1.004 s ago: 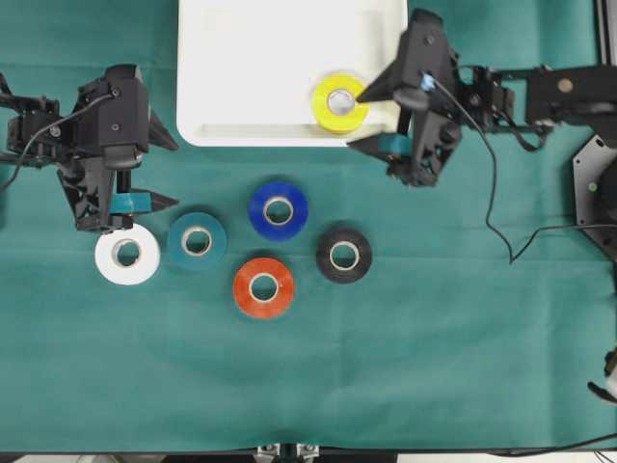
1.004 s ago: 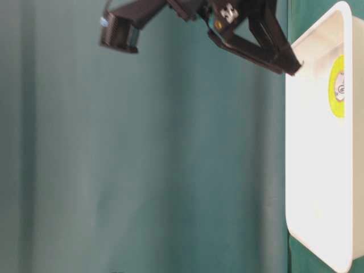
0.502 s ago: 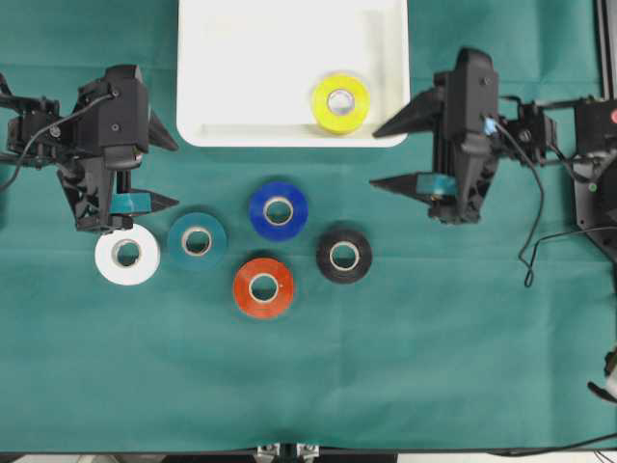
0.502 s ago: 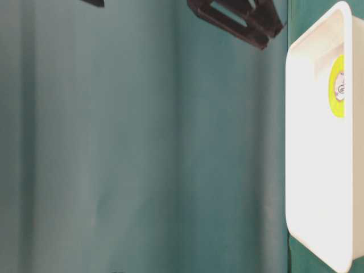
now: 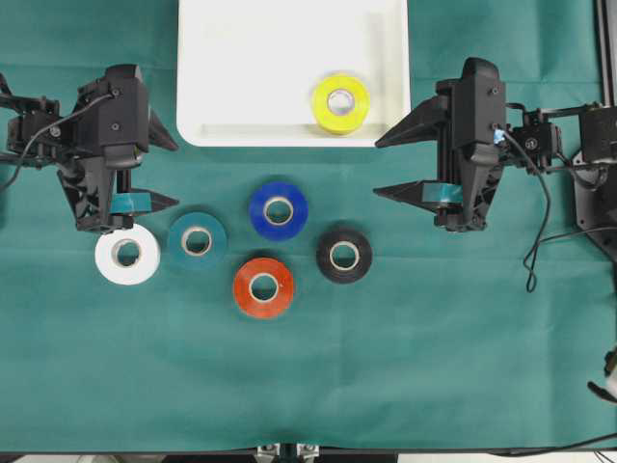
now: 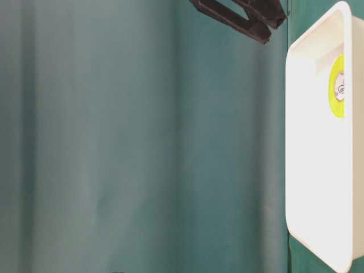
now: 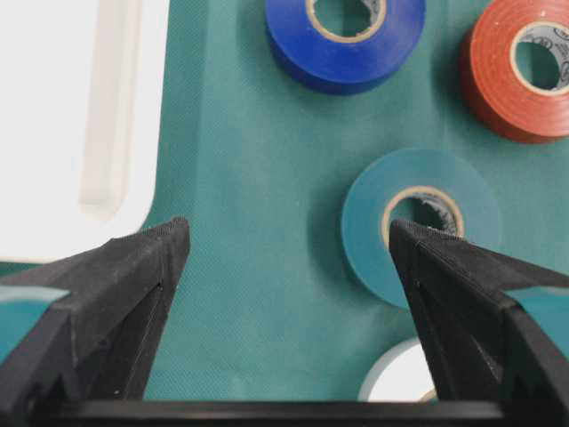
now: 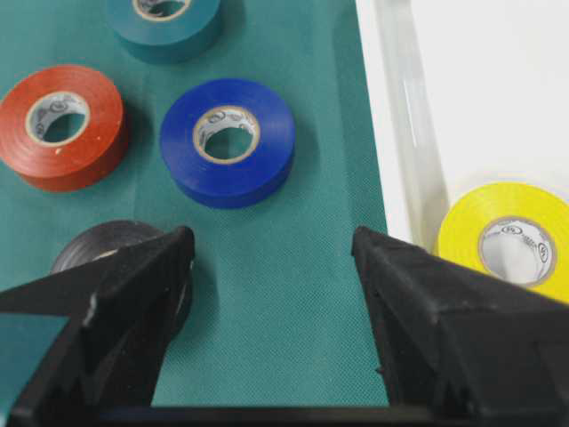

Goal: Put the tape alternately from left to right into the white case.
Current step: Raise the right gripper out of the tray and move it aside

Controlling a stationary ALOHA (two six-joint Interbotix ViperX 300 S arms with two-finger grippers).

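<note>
From overhead, you see the white case (image 5: 292, 72) at the counter's far edge, near the middle, with a yellow tape roll (image 5: 339, 102) lying flat in its near right corner. Five more rolls lie on the green cloth (image 5: 308, 376) nearer the counter's centre: white (image 5: 126, 254), teal (image 5: 197, 240), blue (image 5: 278, 209), red (image 5: 263, 286) and black (image 5: 343, 255). Your left pincer (image 5: 162, 172) stands wide and empty toward the left edge, just beside the white roll; your right pincer (image 5: 388, 166) stands equally wide and empty toward the right edge, clear of the case.

The table-level view shows much of the case, a sliver of the yellow roll (image 6: 338, 86) and dark fingertips (image 6: 239, 17) at the top. The left wrist view looks down on the teal roll (image 7: 420, 222) beside one finger (image 7: 471, 302), plus the case's corner (image 7: 62, 133). The right wrist view shows the blue roll (image 8: 227, 140) beyond its open jaws, and the black roll (image 8: 107, 249) half hidden behind one finger.
</note>
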